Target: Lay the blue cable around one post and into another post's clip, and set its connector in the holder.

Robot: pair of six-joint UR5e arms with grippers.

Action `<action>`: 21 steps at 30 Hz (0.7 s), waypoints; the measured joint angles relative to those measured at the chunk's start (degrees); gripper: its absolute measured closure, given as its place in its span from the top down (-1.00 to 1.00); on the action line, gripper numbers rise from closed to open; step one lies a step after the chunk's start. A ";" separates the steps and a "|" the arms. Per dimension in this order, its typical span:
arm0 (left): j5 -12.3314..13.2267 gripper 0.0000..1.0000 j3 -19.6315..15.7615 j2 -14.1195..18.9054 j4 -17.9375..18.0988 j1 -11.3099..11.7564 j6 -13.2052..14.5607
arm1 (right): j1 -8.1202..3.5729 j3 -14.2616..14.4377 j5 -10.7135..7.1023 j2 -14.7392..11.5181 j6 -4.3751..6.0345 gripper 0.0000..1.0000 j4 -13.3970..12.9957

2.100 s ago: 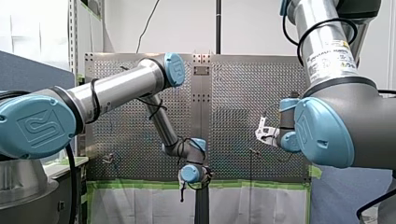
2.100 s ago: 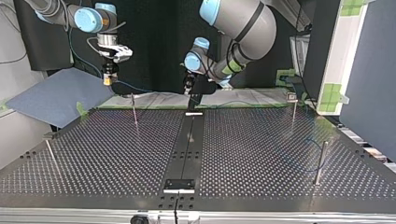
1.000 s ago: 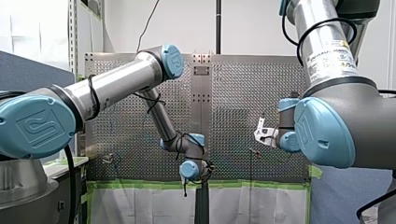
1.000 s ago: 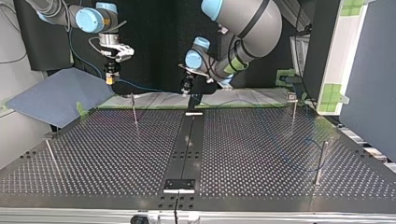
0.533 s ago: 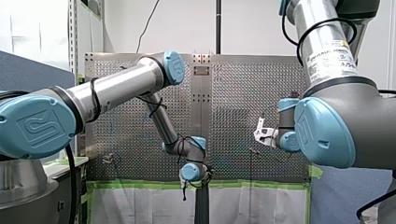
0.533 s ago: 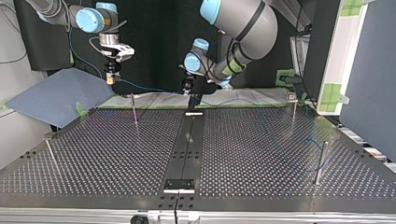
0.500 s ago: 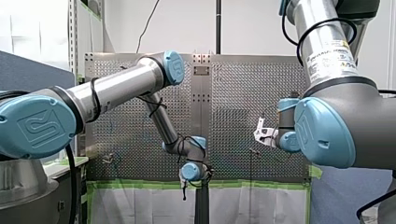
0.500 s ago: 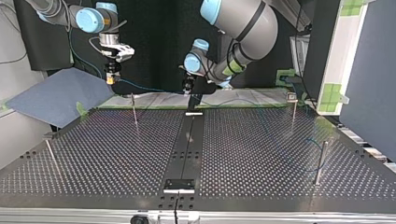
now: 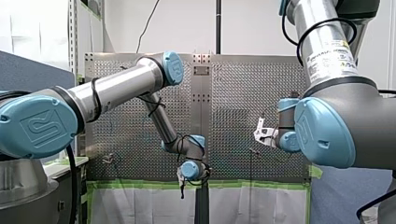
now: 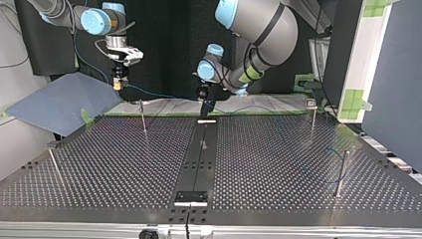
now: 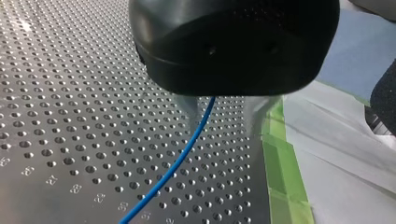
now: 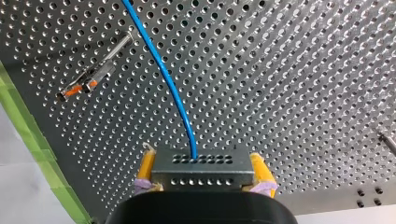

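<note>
The blue cable point(image 11: 177, 163) runs between the two metal fingers of my left gripper point(image 11: 223, 122), close against one of them; the fingers stand apart. In the top view this gripper point(image 10: 204, 106) hangs over the table's far edge at the centre strip. My right gripper point(image 12: 202, 164) has its yellow pads shut on the perforated metal connector point(image 12: 205, 173), from which the cable point(image 12: 163, 74) leads away over the table. In the top view it point(image 10: 118, 82) is held high at the far left, and the cable point(image 10: 159, 94) sags from it toward my left gripper.
Thin posts stand on the perforated table: one point(image 10: 143, 118) below my right gripper, one with a clip point(image 10: 312, 115) at the far right, one point(image 10: 341, 173) at the near right, one point(image 10: 55, 168) at the near left. A small bracket point(image 10: 190, 197) sits on the black centre strip.
My left wrist has turned and risen slightly at the table's far edge. My right arm has stayed still with the connector.
</note>
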 joint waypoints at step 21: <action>0.66 -1.00 0.01 -0.02 0.49 0.13 0.30 | 0.00 0.03 0.00 0.01 0.01 -1.00 0.27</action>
